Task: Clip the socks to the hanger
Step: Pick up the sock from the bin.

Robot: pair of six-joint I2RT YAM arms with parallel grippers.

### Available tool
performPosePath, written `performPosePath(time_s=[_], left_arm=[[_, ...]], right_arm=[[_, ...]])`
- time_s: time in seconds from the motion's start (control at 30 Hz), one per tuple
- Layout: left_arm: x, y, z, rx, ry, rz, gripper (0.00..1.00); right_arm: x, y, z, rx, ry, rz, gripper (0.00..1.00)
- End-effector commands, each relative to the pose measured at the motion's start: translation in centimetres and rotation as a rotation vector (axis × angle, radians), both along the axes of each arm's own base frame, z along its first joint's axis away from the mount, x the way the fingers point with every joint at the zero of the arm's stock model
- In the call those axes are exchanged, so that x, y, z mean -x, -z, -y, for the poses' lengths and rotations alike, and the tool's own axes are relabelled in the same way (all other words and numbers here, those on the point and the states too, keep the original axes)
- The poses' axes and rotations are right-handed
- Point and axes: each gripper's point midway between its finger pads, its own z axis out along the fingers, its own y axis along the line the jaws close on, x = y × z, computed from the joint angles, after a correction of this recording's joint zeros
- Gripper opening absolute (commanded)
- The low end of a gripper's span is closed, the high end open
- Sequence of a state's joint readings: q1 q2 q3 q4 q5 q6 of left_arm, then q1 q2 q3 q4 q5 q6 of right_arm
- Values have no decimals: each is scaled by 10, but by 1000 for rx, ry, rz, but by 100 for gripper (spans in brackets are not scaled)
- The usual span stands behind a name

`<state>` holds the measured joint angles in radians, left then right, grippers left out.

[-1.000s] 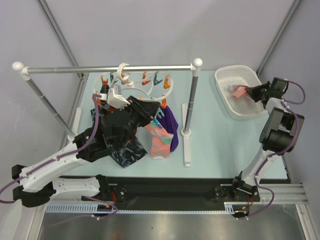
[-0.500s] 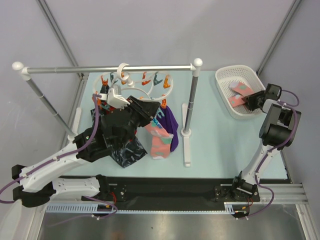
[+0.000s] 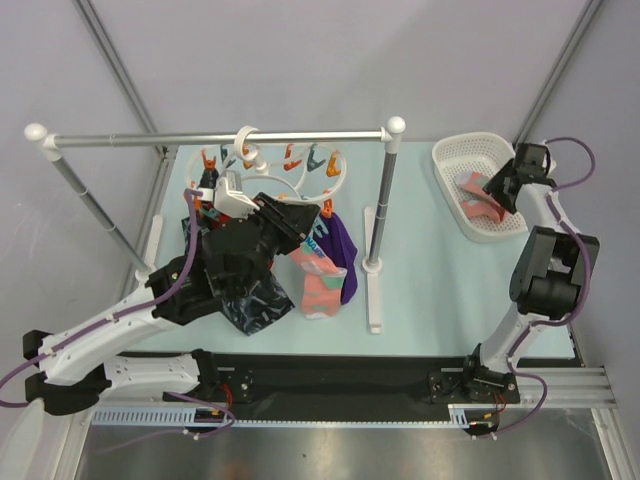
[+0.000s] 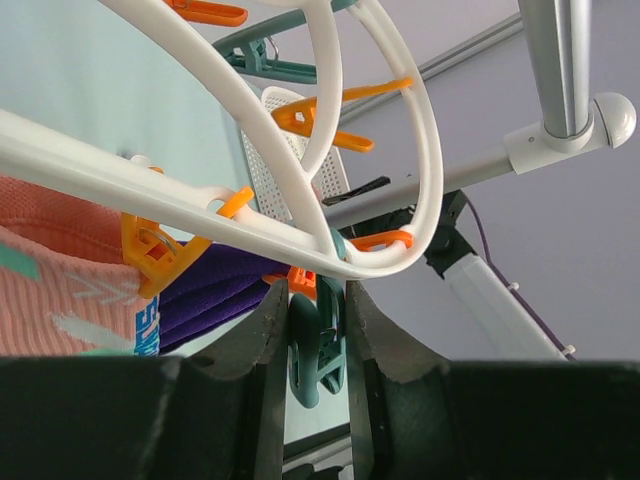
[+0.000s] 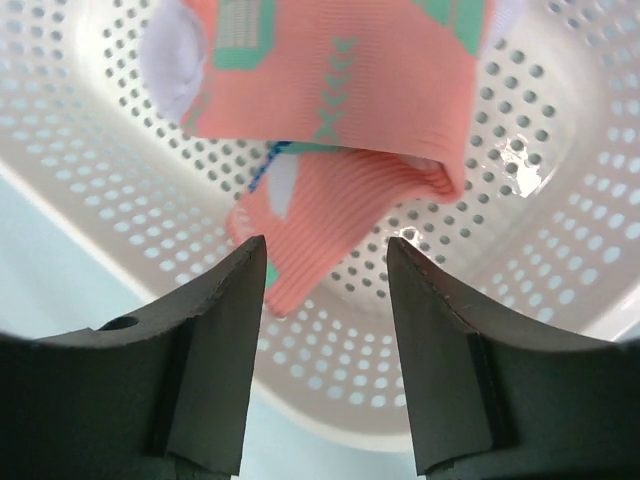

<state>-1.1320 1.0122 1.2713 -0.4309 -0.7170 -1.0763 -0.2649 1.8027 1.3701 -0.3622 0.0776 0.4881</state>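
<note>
Left gripper point(image 4: 316, 300) is raised under the white hanger point(image 4: 100, 165), which hooks on the grey rail point(image 3: 215, 138); its jaws are drawn nearly together, pinching a teal clothespin point(image 4: 316, 355) that dangles from the ring's edge; one salmon-pink sock point(image 3: 322, 285) hangs from the hanger, touching a purple cloth point(image 3: 343, 245), with a dark marbled cloth point(image 3: 255, 300) just left of them. Right gripper point(image 5: 325, 262) hovers over the white basket point(image 5: 560, 250) at the table's far right corner; jaws partly open, holding nothing; loose socks point(image 5: 330, 90), salmon-pink with teal and white patches, lie heaped in the basket directly beneath.
</note>
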Motion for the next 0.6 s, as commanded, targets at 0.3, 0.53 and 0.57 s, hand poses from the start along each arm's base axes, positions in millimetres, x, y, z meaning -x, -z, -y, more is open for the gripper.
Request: performPosePath(time_s=[0.3,0.53,0.57], left_arm=[[2,-3,1,24,13,-3,0],[0,-3,1,20,8,-1,0],[1,-2,2,17,10,-3,0]], right_arm=[[-42,34,-21,156,-255,-235,44],[-25,74,-27,142,-244,-311,48],[-25,77,-27,144,-244,-315,48]])
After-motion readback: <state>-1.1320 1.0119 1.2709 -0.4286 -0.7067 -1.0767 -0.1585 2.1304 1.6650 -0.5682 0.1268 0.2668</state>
